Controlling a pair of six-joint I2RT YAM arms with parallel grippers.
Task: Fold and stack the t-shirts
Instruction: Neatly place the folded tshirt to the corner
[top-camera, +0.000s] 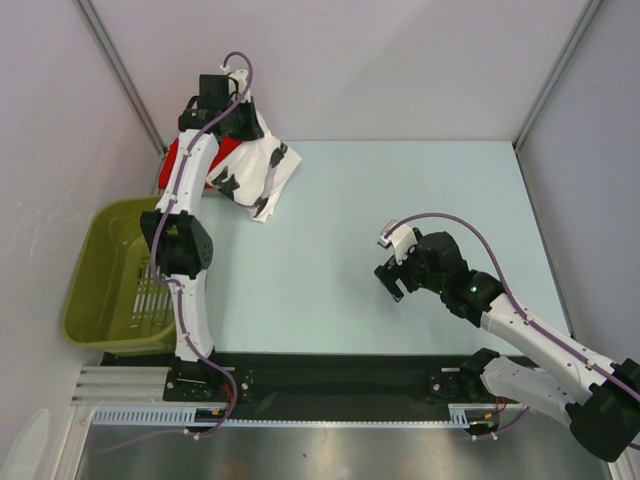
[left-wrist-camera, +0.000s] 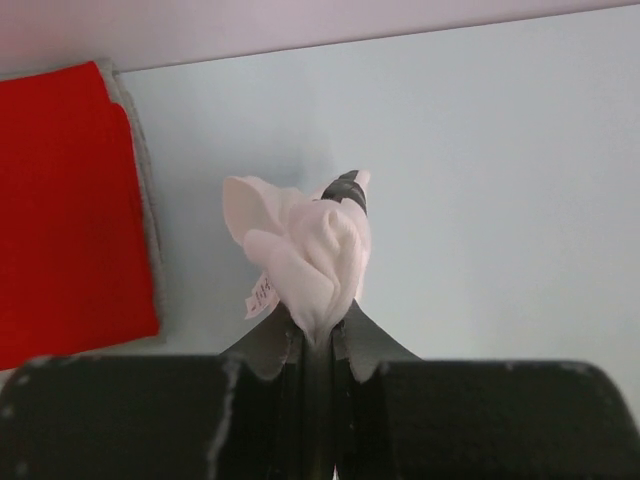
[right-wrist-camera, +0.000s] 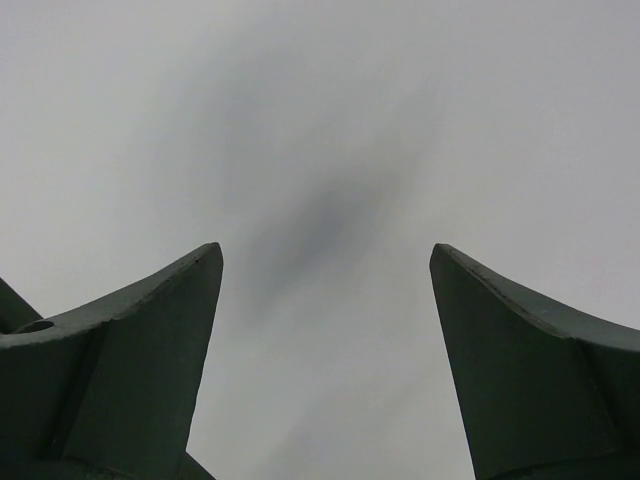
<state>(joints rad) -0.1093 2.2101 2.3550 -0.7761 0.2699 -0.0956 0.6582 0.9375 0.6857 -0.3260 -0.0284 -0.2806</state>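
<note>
Left end effector (left-wrist-camera: 320, 325) clamped on a bunched fold of the white t-shirt (top-camera: 258, 170) at the far-left corner of the counter (top-camera: 420, 190). The cloth hangs from the pinch (black print visible from the top view). Red t-shirt (left-wrist-camera: 60, 200) lies flat just beside it, nearer the corner. Right end effector (right-wrist-camera: 327, 262): I read the fingers spread wide, gripping nothing, well apart from both shirts. Olive basket (top-camera: 100, 280) sits off the counter's left edge.
</note>
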